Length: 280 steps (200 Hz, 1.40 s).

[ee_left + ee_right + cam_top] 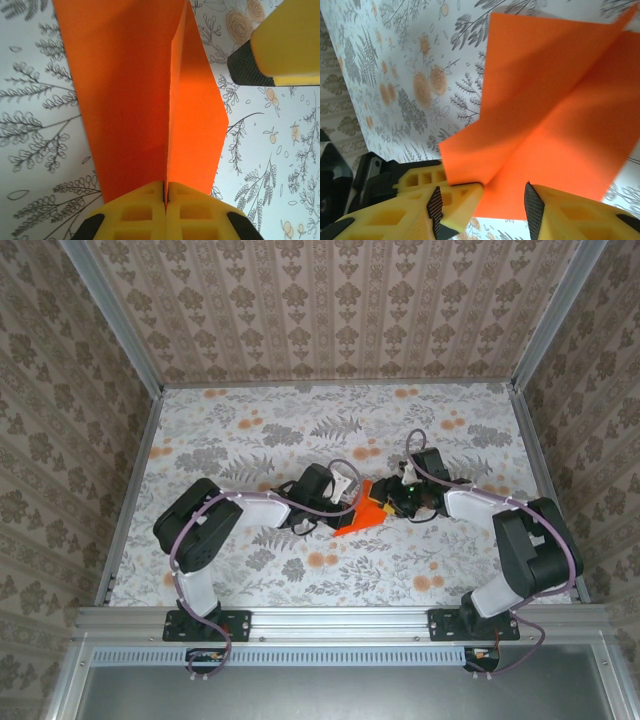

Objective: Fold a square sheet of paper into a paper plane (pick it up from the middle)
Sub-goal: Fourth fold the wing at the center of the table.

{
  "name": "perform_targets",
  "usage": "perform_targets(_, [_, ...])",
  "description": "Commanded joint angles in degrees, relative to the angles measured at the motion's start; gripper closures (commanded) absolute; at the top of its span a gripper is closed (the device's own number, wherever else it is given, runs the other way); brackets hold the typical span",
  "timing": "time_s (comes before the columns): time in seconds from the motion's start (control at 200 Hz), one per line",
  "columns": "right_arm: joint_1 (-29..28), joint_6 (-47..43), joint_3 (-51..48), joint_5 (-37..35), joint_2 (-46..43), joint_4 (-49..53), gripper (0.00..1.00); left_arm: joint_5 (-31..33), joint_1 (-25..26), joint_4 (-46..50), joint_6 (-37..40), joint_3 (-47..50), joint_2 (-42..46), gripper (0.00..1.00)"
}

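The square sheet of paper (362,514) is vivid orange and lies mid-table, folded along a centre crease into a wedge that points to the near left. My left gripper (165,196) is shut on that crease, with the paper (130,100) spreading away from it as two flaps. In the top view the left gripper (347,497) sits at the paper's left side and the right gripper (396,503) at its right. My right gripper (482,210) is open, its jaws straddling the near edge of the paper (555,115). Its left fingertip (462,200) is clear of the paper.
The flower-printed tabletop (250,430) stretches out on all sides of the paper. Patterned walls (330,300) with metal rails close off the back and both sides. One yellow right finger (285,45) hangs close over the paper's right side in the left wrist view.
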<state>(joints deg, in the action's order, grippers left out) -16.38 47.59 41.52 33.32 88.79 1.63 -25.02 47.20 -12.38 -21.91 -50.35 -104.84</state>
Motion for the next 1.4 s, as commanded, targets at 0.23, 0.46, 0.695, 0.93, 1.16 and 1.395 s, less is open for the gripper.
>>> perform_targets(0.23, [-1.6,-2.4,3.2,2.6,6.5,-1.1,0.52,-5.3,-1.2,-0.1,-8.4,-2.6,-2.5,0.95])
perform_targets(0.46, [-1.7,-2.3,4.2,1.6,8.6,-0.5,0.54,-5.4,-1.3,-0.1,-9.6,-2.6,-2.8,0.94])
perform_targets(0.695, [-1.6,-2.4,4.5,-0.5,9.9,1.1,0.55,-5.8,-1.5,-0.4,-10.6,-2.7,-3.1,0.91])
perform_targets(0.93, [-1.7,-2.9,5.2,-1.8,11.7,2.9,0.52,-8.0,-2.0,-1.3,-11.8,-3.0,-3.5,0.8])
perform_targets(1.16, [-1.7,-3.6,6.3,-3.8,13.0,6.5,0.49,-9.7,-2.5,-2.9,-12.5,-3.0,-2.4,0.74])
perform_targets(1.395, [-1.6,-4.0,6.9,-4.9,14.2,8.5,0.49,-7.3,-3.4,0.1,-11.2,-0.8,2.3,0.63])
